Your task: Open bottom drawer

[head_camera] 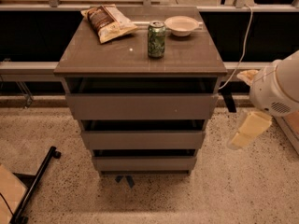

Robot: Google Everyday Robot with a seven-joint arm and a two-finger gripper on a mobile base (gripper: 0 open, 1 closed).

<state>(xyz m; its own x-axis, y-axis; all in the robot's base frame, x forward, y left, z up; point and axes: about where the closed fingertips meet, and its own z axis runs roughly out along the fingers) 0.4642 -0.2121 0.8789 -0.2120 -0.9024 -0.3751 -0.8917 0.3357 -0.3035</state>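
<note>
The grey-brown cabinet (140,55) has three flat, handleless drawers stacked under its top. The bottom drawer (144,163) is the narrowest and lowest, just above the floor, with a dark gap above its front. My arm's white housing (280,87) is at the right of the cabinet. My gripper (246,130) hangs below the housing as a cream-coloured piece, level with the middle drawer (143,139). It is clear of the cabinet's right side and touches nothing.
On the cabinet top are a chip bag (108,22), a green can (156,39) and a white bowl (181,25). A white cable (243,45) hangs at the right. A black bar (37,181) lies on the speckled floor at the lower left.
</note>
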